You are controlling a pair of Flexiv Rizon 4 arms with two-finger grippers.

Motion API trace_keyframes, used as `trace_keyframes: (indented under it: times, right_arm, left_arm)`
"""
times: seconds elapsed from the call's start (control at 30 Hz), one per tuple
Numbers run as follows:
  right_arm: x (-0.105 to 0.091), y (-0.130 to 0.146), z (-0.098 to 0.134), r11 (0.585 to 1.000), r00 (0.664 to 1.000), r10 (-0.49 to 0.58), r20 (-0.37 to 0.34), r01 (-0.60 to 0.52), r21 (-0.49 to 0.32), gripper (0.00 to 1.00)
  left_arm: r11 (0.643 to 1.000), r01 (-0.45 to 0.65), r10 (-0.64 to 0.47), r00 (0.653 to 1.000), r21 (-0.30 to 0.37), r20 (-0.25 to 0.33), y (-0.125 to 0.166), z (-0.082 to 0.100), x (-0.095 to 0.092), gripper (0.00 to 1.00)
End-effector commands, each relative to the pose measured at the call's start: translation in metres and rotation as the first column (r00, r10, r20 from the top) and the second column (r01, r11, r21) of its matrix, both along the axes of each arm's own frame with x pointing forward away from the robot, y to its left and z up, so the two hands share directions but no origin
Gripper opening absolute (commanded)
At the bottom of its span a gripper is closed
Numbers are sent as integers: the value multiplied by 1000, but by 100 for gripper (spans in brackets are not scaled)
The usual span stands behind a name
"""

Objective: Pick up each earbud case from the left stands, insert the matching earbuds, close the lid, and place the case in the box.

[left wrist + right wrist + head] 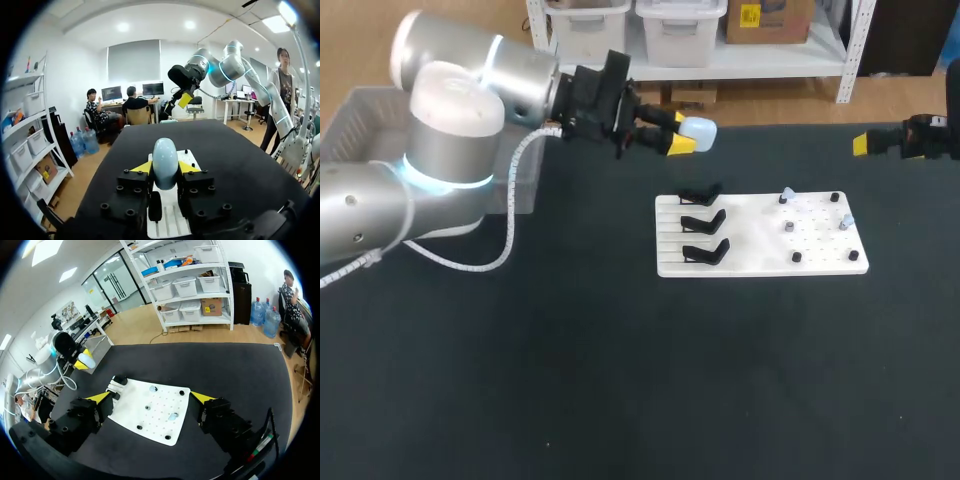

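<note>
1. Earbud case (pixel 698 130), pale blue and rounded, was gripped between the yellow tips of the left claw (pixel 678 132), above the surface (pixel 620 380) at 11 o'clock from the white board (pixel 820 262).
2. Three black stands (pixel 704 223) lined the board's 9 o'clock side; small earbuds (pixel 787 195) sat toward 3 o'clock.
3. Right claw (pixel 151 398) was spread wide, holding nothing, at 2 o'clock from the board.
4. Clear box (pixel 360 120) sat at the surface's 10 o'clock.

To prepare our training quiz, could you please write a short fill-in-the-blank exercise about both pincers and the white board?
1. The left pincer is ____ on the pale blue egg-shaped earbud case.
2. The right pincer is ____, with nothing between its fingers.
3. The flat white plastic board carries ____ black stands.
Missing words: shut; open; three.
</note>
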State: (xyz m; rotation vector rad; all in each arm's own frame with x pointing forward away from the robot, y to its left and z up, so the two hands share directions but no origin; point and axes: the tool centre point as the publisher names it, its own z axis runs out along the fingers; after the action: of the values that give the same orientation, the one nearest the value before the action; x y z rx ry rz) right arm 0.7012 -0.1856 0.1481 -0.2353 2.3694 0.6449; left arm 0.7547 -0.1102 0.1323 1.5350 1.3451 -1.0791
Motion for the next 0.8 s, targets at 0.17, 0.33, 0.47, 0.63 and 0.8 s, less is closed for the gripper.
trace_keyframes:
  times: [0.17, 0.33, 0.47, 0.63, 0.8]
  right_arm:
    - [0, 0, 1, 1000, 1000, -1, -1, 1, -2, 100]
    - [0, 0, 1, 1000, 1000, -1, -1, 1, -2, 100]
    - [0, 0, 1, 1000, 1000, -1, -1, 1, -2, 100]
    - [0, 0, 1, 1000, 1000, -1, -1, 1, -2, 100]
    - [0, 0, 1, 1000, 1000, -1, -1, 1, -2, 100]
  left_arm:
    - [994, -95, 96, 995, -50, 16, 0, 3, -6, 0]
    - [994, -78, 78, 997, -77, 2, -4, 6, -7, 0]
    - [995, -48, 47, 999, -89, -17, -8, 4, -8, 0]
    - [995, -39, 37, 999, -90, -25, -10, 1, -10, 0]
    - [994, -28, 23, 999, -109, -43, -11, -3, -9, 0]
